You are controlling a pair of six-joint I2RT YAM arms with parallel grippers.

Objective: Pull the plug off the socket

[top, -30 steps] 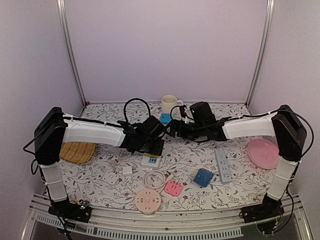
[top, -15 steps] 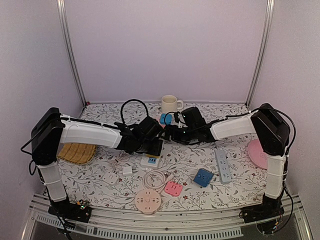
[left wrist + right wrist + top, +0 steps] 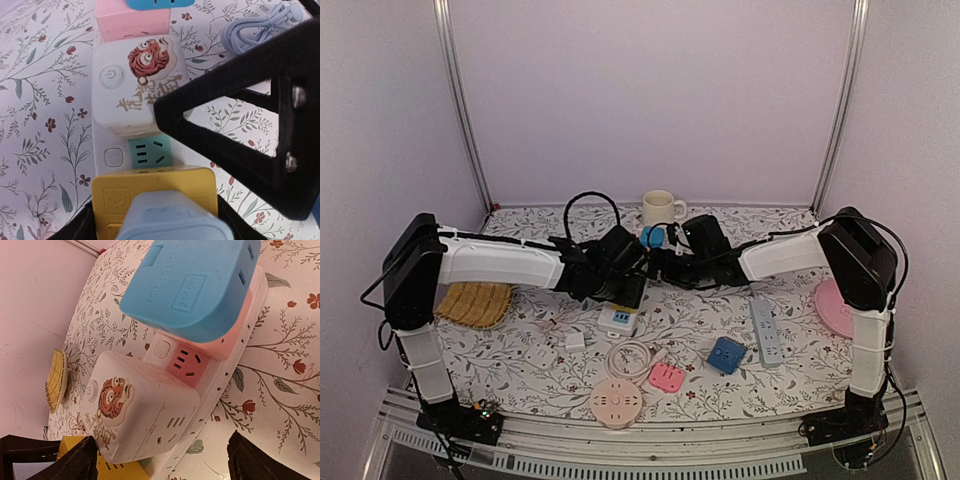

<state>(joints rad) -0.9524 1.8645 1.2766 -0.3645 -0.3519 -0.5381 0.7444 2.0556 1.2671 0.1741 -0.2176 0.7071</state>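
A white power strip [image 3: 114, 158] lies on the flowered table and carries a row of plugs. At its far end a blue adapter [image 3: 195, 280] sits on a pink one [image 3: 130, 22]. Beside them stands a white cube plug with a tiger sticker [image 3: 140, 410], then a yellow block plug [image 3: 155, 190] with a pale blue plug [image 3: 175, 220] on top. My left gripper [image 3: 155, 227] is shut on the yellow block, one finger on each side. My right gripper [image 3: 170, 460] is open and straddles the tiger cube [image 3: 145, 85]. Its right finger [image 3: 265, 460] stands clear of the strip [image 3: 225, 385].
A cream mug [image 3: 660, 208] stands at the back. A pink plate [image 3: 845, 305] and a grey power strip [image 3: 766, 330] lie to the right. In front are a blue cube [image 3: 726, 354], a pink adapter [image 3: 667, 377], a coiled white cable [image 3: 630, 355] and a round pink socket [image 3: 616, 402]. A yellow mat [image 3: 475, 305] lies left.
My right arm has lowered its gripper over the strip's tiger cube. The left gripper has stayed on the yellow block.
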